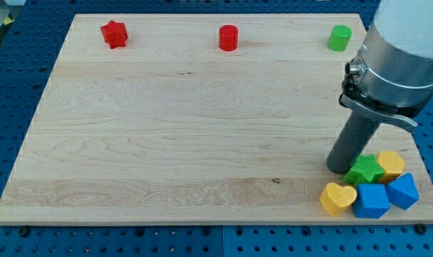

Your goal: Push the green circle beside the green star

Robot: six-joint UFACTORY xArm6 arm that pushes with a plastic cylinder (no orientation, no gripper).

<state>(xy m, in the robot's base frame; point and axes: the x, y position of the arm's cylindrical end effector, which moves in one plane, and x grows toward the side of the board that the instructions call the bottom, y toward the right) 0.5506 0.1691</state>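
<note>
The green circle (339, 38) stands near the view's top right of the wooden board. The green star (365, 170) lies at the view's bottom right, in a cluster with other blocks. My tip (338, 169) rests on the board just left of the green star, touching or nearly touching it, far below the green circle. The rod runs up and right to the grey arm body (399, 61).
A yellow heart (338, 198), a blue block (372, 201), a second blue block (402, 190) and a yellow block (391, 164) crowd around the green star. A red star (113, 33) and a red circle (229, 38) sit along the top edge. The board's right edge (422, 153) is close.
</note>
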